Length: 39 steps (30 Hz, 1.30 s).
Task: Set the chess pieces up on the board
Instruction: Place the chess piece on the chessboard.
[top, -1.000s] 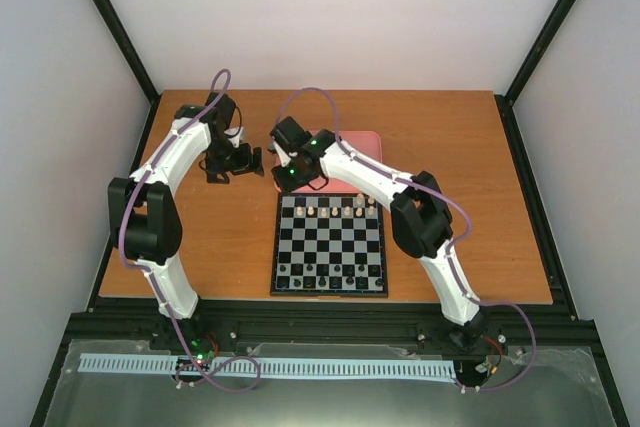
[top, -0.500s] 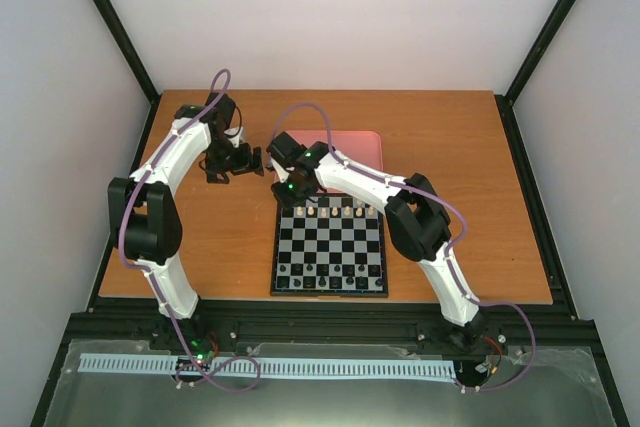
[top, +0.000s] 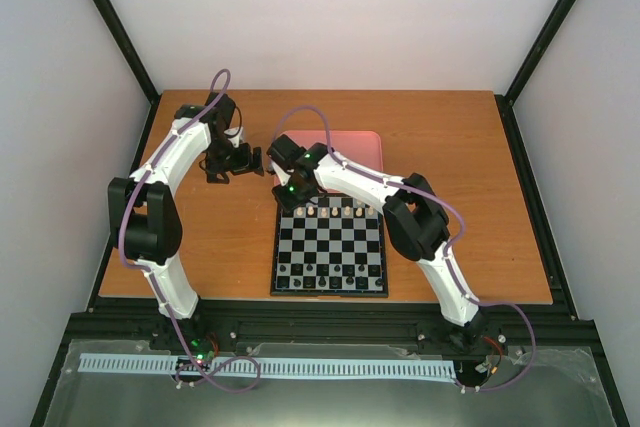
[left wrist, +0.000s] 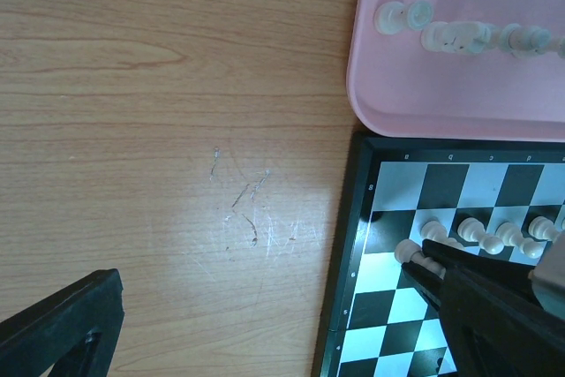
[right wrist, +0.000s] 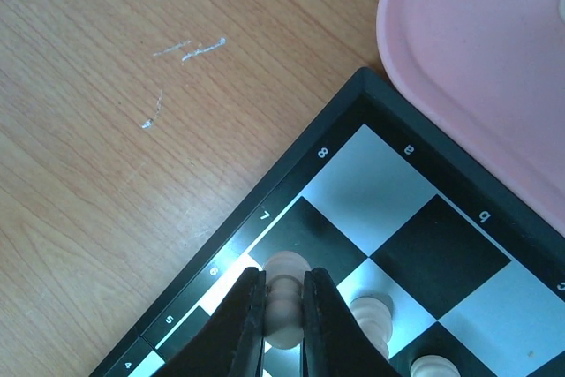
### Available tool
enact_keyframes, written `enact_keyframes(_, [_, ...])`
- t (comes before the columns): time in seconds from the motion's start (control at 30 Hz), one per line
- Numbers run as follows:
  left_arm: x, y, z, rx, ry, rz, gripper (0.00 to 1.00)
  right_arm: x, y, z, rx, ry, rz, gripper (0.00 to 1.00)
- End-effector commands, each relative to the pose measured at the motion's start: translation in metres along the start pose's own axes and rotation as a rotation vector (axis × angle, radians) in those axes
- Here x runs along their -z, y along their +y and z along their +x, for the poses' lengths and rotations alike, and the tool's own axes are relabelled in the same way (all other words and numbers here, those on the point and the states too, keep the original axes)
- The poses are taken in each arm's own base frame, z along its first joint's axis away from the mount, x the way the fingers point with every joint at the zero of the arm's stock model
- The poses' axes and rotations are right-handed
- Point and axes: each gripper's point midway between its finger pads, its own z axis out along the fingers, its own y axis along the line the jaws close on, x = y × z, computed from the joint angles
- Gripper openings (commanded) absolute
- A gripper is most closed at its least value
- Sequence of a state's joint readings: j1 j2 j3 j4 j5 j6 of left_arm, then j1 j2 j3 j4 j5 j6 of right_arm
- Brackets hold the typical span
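The board (top: 344, 247) lay on the wooden table (top: 470, 197) just ahead of the arm bases, with black pieces (top: 325, 282) lined along its near edge. A row of cream pawns (top: 340, 211) stood along its far side. At the far left corner, the right gripper (right wrist: 282, 280) had its jaws pinched narrowly on one cream pawn (right wrist: 284, 315), over the a-file square by the 7 mark; contact with the square could not be told. Just beyond the board lay the pink tray (top: 352, 144), with loose cream pieces (left wrist: 459, 34) in it. Left of the tray, the left gripper (top: 236, 167) hovered over bare wood, jaws wide, holding nothing.
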<state>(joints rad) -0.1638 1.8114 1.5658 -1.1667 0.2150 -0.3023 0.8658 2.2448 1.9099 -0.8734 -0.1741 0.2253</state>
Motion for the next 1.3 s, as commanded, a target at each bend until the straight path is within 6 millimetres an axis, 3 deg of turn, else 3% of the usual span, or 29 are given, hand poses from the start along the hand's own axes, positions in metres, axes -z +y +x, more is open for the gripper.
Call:
enact_keyframes(0.0, [0.012,-0.007,-0.004,-0.001,-0.042,0.027,1.00,-0.010,0.003,0.009,0.009,0.044,-0.004,0.03])
enact_keyframes(0.47, [0.011,-0.007,-0.004,-0.002,-0.040,0.026,1.00,-0.020,0.002,0.010,0.012,0.078,-0.005,0.03])
enact_keyframes(0.7, [0.011,-0.007,-0.004,-0.002,-0.040,0.026,1.00,-0.020,0.003,0.009,0.017,0.080,-0.006,0.14])
enact_keyframes(0.93, [0.011,-0.007,-0.004,-0.002,-0.042,0.026,1.00,-0.018,0.003,0.007,0.019,0.074,-0.005,0.18])
enact_keyframes(1.13, [0.012,-0.007,-0.004,-0.004,-0.043,0.027,1.00,-0.012,0.005,0.002,0.031,0.048,-0.012,0.28])
enact_keyframes(1.27, [0.012,-0.007,-0.004,-0.004,-0.043,0.025,1.00,-0.005,0.006,-0.004,0.038,0.019,-0.005,0.30])
